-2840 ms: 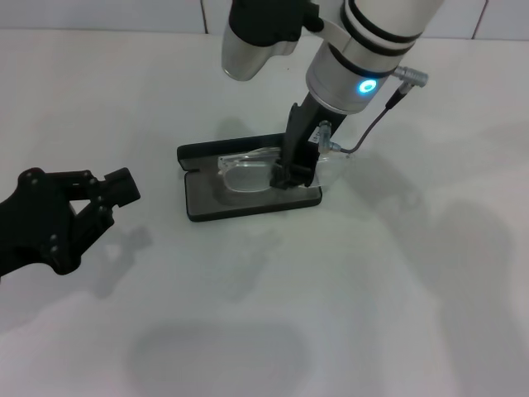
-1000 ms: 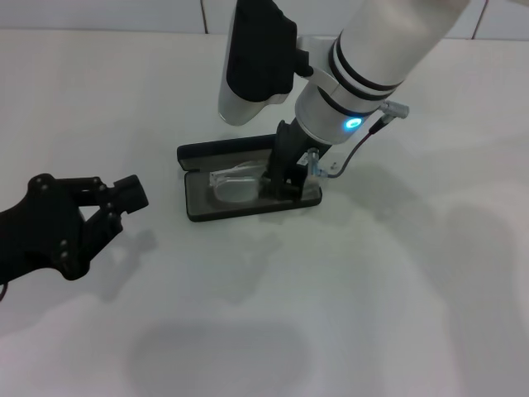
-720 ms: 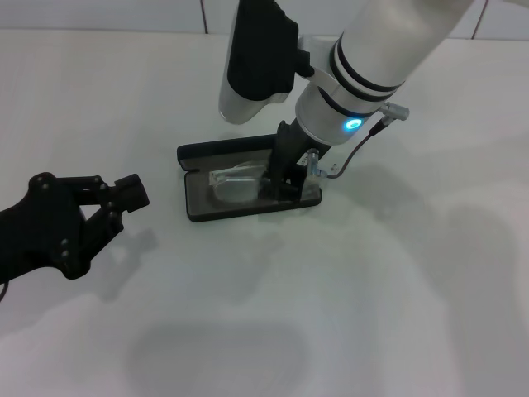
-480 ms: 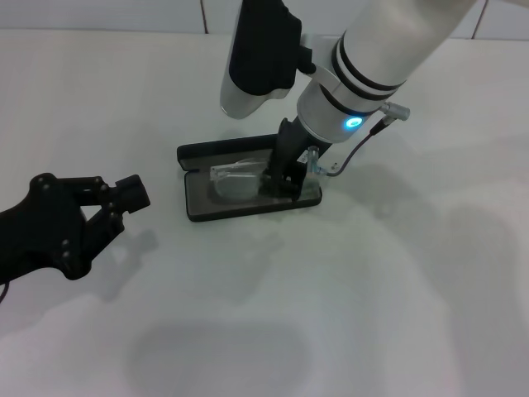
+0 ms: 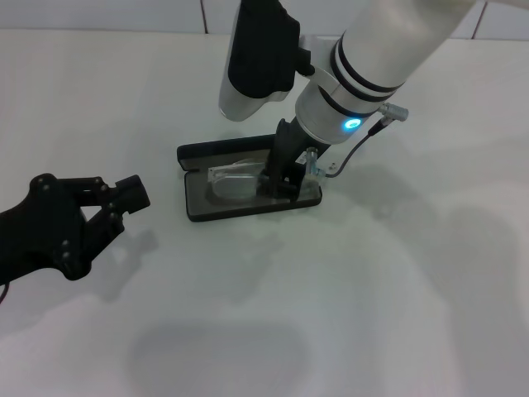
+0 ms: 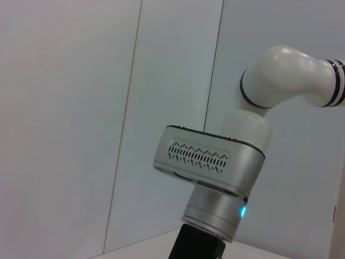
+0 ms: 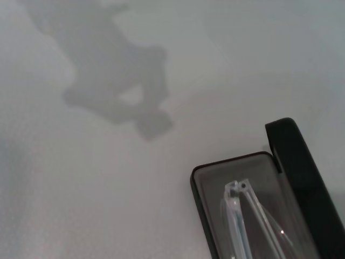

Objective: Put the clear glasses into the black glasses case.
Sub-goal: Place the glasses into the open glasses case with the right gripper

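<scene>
Viewing from the head camera: the right hand (image 5: 279, 184) grips the clear glasses (image 5: 233, 179) inside the open black glasses case (image 5: 198, 208), long axes aligned. Left hand (image 5: 107, 201), well apart, nearly closed and empty. Right wrist view: glasses lie in the tray.

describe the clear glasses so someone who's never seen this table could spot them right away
On the white table, find the oblong black hard-shell glasses case lying open near the middle, under the white right arm. The right gripper reaches down into its grey-lined tray. The transparent, colourless plastic glasses lie in that tray beside the gripper: the only see-through thing among black and white parts.
</scene>
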Robot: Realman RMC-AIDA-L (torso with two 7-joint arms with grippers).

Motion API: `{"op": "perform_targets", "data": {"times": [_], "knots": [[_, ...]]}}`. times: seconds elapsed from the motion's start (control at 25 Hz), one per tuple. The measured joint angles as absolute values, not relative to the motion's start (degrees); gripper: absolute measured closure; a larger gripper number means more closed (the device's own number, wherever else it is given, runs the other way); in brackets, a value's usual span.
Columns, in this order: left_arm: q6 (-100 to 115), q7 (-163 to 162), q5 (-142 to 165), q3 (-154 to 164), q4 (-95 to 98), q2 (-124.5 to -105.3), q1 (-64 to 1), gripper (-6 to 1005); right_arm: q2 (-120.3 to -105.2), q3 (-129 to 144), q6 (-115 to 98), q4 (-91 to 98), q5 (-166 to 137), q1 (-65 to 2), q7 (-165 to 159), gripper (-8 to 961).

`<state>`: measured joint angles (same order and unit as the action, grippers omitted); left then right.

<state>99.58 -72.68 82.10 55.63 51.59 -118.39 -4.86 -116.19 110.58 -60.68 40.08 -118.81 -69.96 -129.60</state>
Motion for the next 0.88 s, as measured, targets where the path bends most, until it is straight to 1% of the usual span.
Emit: {"op": "perform_targets", "data": {"times": [0.88], "knots": [[99.6,-72.7,82.1,55.6,51.1,-118.29,-5.5,936,-116.19,111.3,-59.7,40.0,-118.5,-69.7,-129.5,751]]}}
